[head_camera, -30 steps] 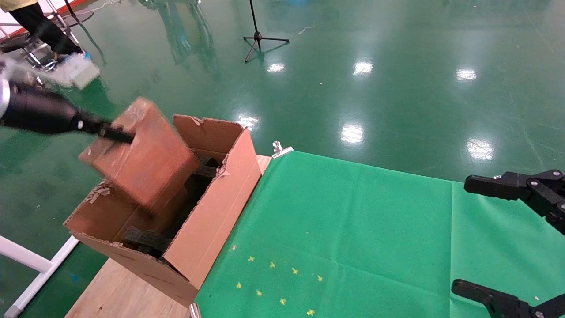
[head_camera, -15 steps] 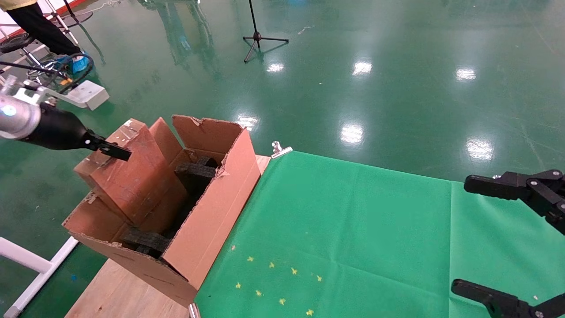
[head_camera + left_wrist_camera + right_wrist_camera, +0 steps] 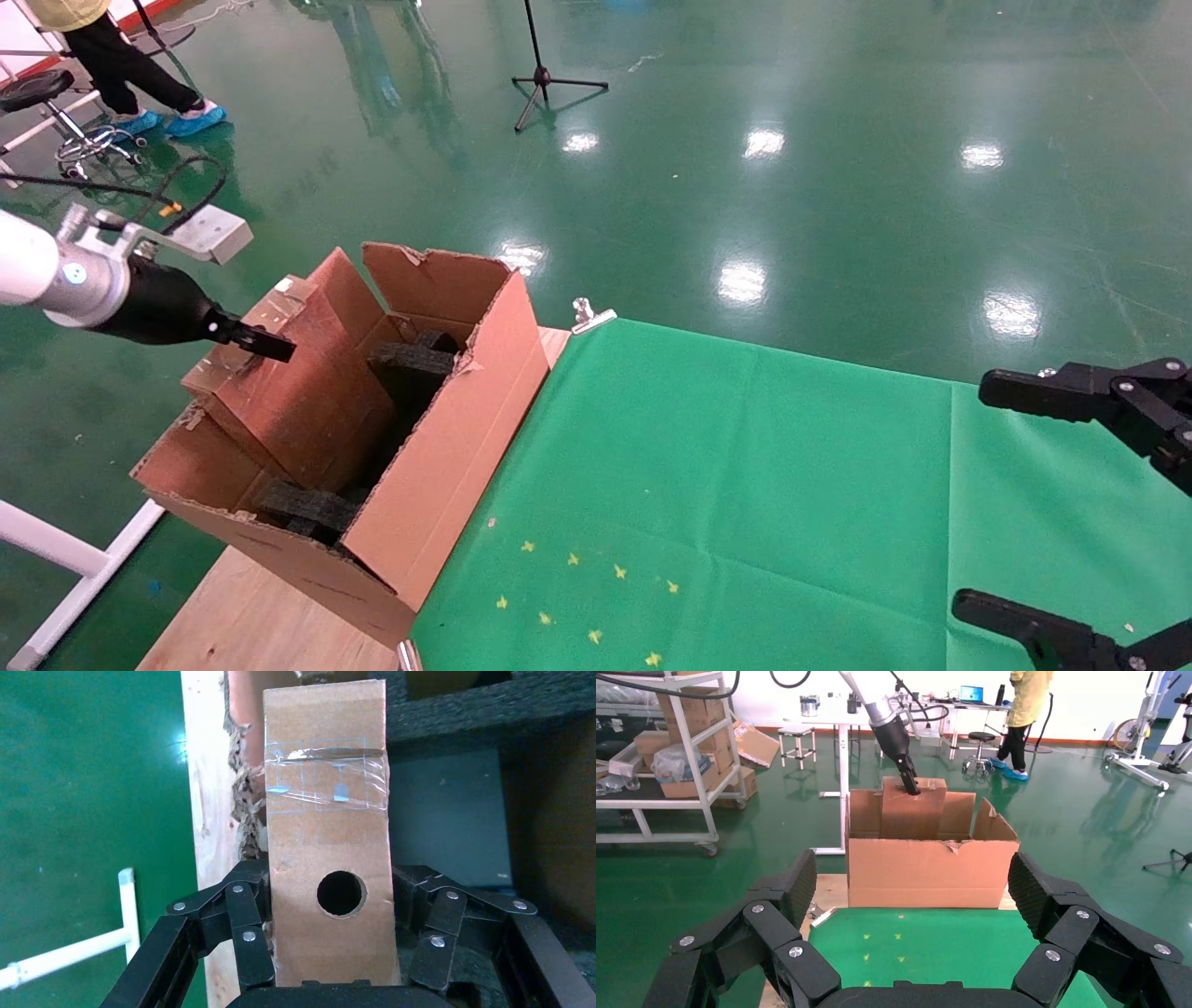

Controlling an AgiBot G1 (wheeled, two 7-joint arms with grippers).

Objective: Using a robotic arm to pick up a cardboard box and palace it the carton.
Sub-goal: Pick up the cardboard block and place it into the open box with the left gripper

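The robotic arm's left gripper [image 3: 265, 345] is shut on the cardboard box [image 3: 298, 391], a narrow brown taped box with a round hole [image 3: 340, 893]. It holds the box by its top end, tilted, with the lower part inside the left side of the carton [image 3: 456, 447]. Black foam pieces [image 3: 410, 363] lie in the carton beside the box. In the left wrist view the fingers [image 3: 246, 931] press both sides of the box [image 3: 327, 832]. The right wrist view shows the carton [image 3: 933, 871], box [image 3: 912, 815] and left gripper [image 3: 909, 783] from the front. My right gripper [image 3: 1010, 499] is open and empty at the far right.
The carton stands on a wooden table [image 3: 251, 615] beside a green cloth [image 3: 745, 485] with yellow marks [image 3: 587, 587]. A metal clip [image 3: 593, 317] holds the cloth's far corner. A white frame [image 3: 56, 550] is below left. A tripod [image 3: 545, 79] and a person [image 3: 121, 65] stand far off.
The left gripper has brought the cardboard box down from above the carton into its left side. The box is less tilted. The right gripper has not moved.
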